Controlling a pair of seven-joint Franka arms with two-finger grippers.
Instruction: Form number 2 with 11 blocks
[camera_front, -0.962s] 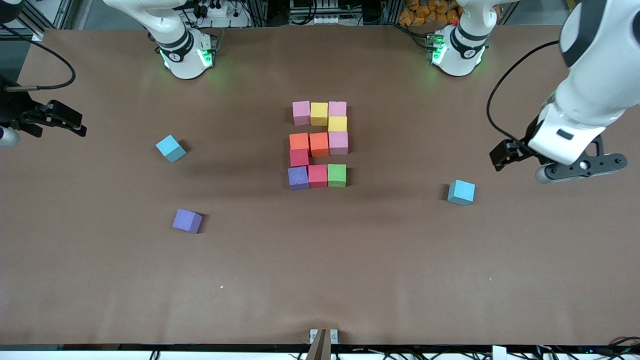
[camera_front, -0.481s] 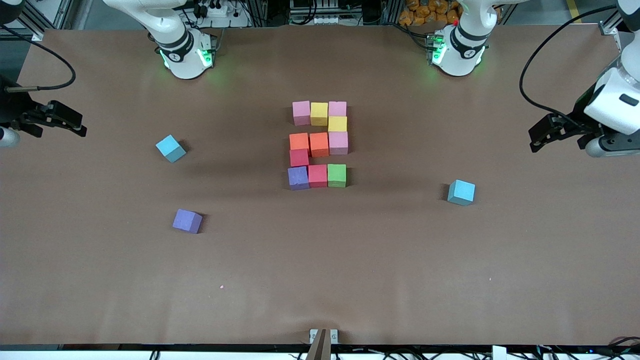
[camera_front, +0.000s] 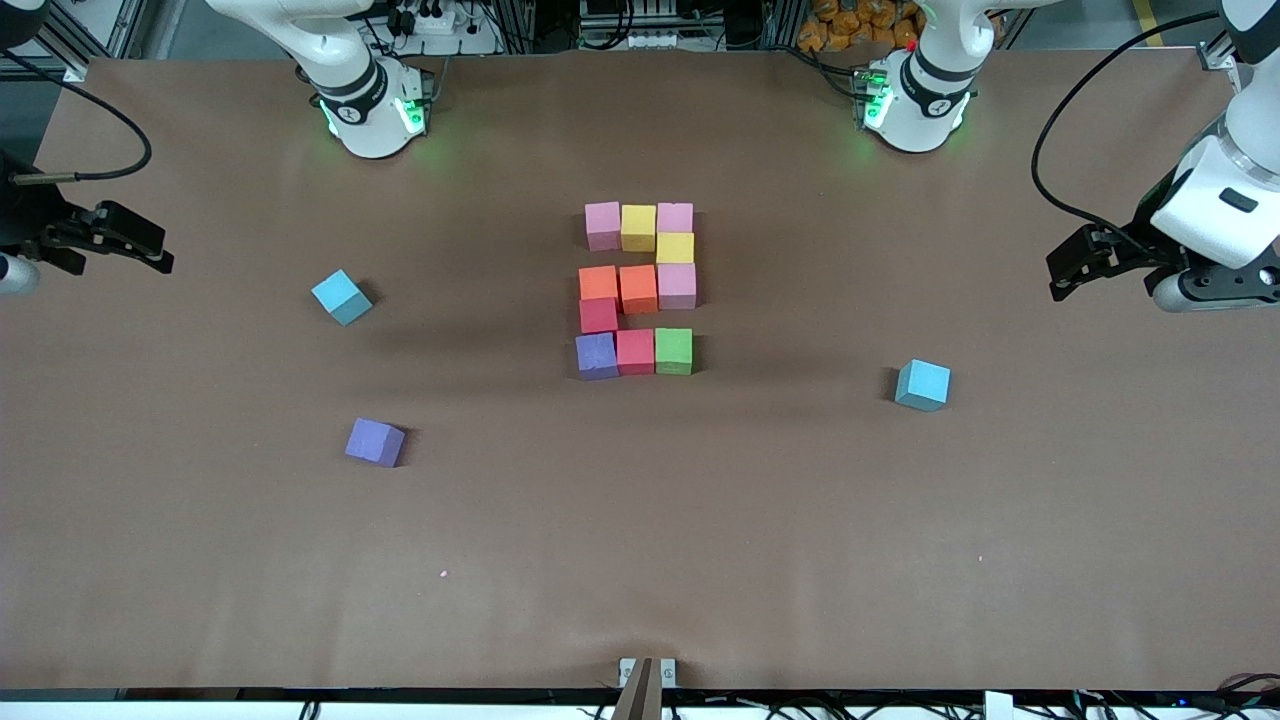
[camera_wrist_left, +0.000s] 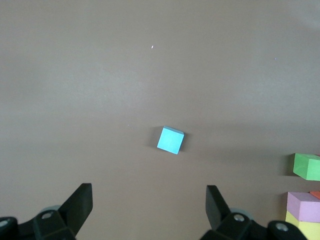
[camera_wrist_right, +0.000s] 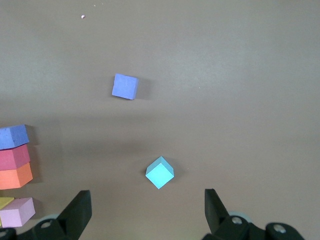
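The number 2 (camera_front: 637, 288) lies mid-table, built of the blocks. Its top row is pink (camera_front: 603, 225), yellow (camera_front: 638, 227) and pink. Its bottom row is purple (camera_front: 596, 355), red (camera_front: 635, 351) and green (camera_front: 674, 351). My left gripper (camera_front: 1062, 278) hangs open and empty over the table's left-arm end. In the left wrist view its fingers (camera_wrist_left: 80, 206) stand wide apart, with the green block (camera_wrist_left: 307, 166) at the frame's edge. My right gripper (camera_front: 158, 255) waits open over the right-arm end, holding nothing (camera_wrist_right: 147, 206).
Three loose cubes lie apart from the digit. One light-blue cube (camera_front: 922, 385) (camera_wrist_left: 170, 140) lies toward the left arm's end. Another light-blue cube (camera_front: 341, 296) (camera_wrist_right: 160, 172) and a purple cube (camera_front: 375, 441) (camera_wrist_right: 125, 86) lie toward the right arm's end.
My left arm has swung away from the middle toward its own end of the table, its gripper staying open. The right arm and all the cubes have not moved.
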